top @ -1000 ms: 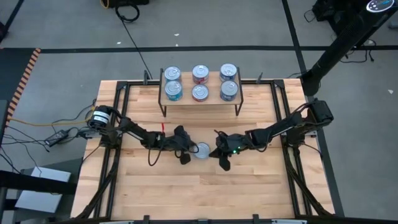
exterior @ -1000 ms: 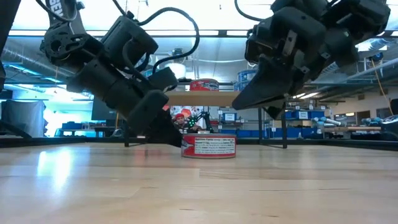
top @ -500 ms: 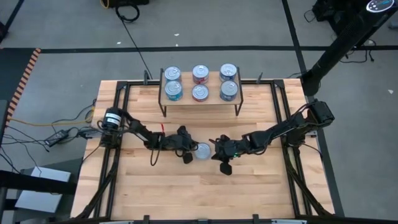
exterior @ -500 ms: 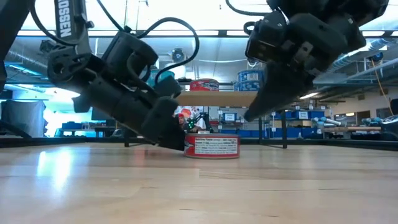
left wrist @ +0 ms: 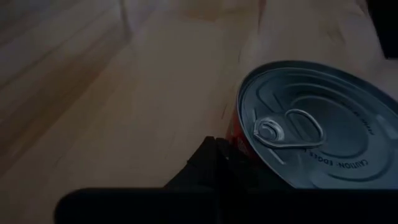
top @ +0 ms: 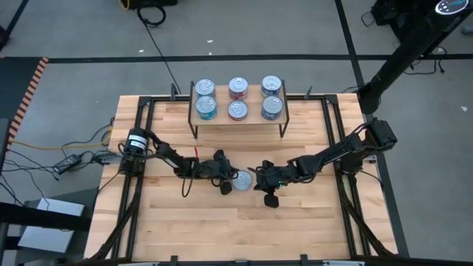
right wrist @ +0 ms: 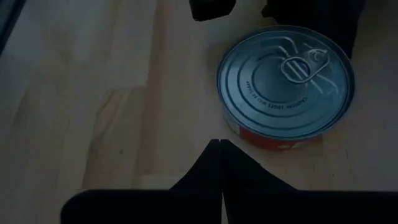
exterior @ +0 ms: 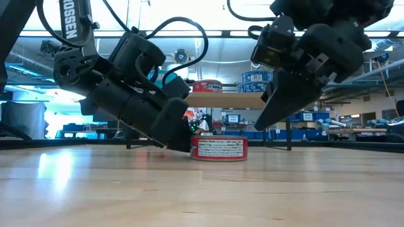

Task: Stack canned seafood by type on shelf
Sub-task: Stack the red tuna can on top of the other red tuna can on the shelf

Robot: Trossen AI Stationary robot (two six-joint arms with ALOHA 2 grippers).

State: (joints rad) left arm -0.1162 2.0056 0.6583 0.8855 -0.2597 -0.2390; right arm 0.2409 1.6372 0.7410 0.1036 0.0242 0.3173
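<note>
Near the middle of the table [top: 185, 236], a little toward its front edge, a single red-labelled tin [top: 242, 179] lies flat with its pull-tab lid up. The left gripper [top: 224, 174] is low at the tin's left side, its closed tips touching or all but touching the label, as the low view and the left wrist view suggest. The right gripper [top: 260, 179] sits on the tin's other side, jaws also pressed together and holding nothing; in the low view its tip hangs above the wood, just clear of the tin.

My reading is that the tin is being nudged or steadied, not yet grasped. To do this step well, one gripper would have to open wide enough to take the tin across its sides, come down level and centred on it, and close below the rim so it cannot tip. The other should back away first, since the two heads are crowded close together.

Farther back, centred along the rear edge of the table, stands the shelf [top: 238, 120]. On its plank are six tins [top: 238, 98] in two rows: blue labels in the left column, red in the middle, darker blue on the right. By type, the loose tin belongs with the middle red column, so it should be lowered squarely onto one of those lids, without brushing the neighbours on either side.
</note>
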